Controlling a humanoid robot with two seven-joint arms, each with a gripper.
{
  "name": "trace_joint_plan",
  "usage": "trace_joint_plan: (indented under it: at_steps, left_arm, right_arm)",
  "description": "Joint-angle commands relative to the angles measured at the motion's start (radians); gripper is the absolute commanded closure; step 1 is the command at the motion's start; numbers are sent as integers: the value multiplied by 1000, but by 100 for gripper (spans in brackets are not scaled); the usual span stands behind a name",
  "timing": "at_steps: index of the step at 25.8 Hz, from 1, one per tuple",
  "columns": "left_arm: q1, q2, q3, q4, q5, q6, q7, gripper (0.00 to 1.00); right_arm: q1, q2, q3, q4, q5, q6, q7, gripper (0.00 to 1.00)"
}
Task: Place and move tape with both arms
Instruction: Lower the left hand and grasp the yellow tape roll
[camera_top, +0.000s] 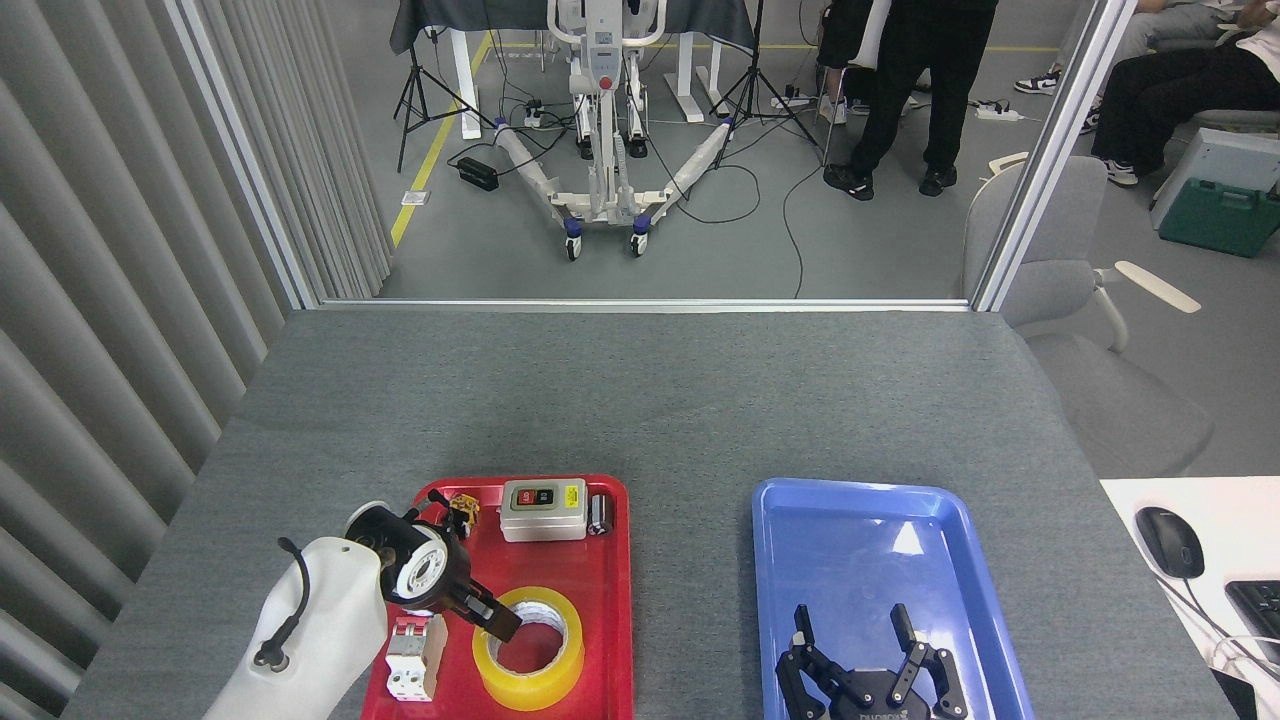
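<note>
Tape (527, 648) in red tray (610, 600), blue tray (850, 530)

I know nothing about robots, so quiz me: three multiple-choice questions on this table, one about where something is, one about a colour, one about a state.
1. Where does the tape lie?
A. in the red tray
B. in the blue tray
C. on the bare table

2. What colour is the tape's band?
A. green
B. yellow
C. black

3. How do the jaws of the right gripper stand?
A. clamped on the tape
B. shut, empty
C. spread open, empty

Answers:
1 A: red rim surrounds the roll.
2 B: translucent yellow around a white core.
3 C: its fingers stand apart over the blue tray, nothing between them.
</note>
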Motion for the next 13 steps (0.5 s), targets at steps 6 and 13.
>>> trace_joint_plan:
  at_steps: [6,13]
  left_arm:
    - [-8,-32,-16,49,13,-73,1,77]
    - [-22,-48,22,76,74,-261,11,100]
  right_arm:
    - [0,0,1,9,0,1,1,0]
    - [0,0,1,12,17,-4,0,0]
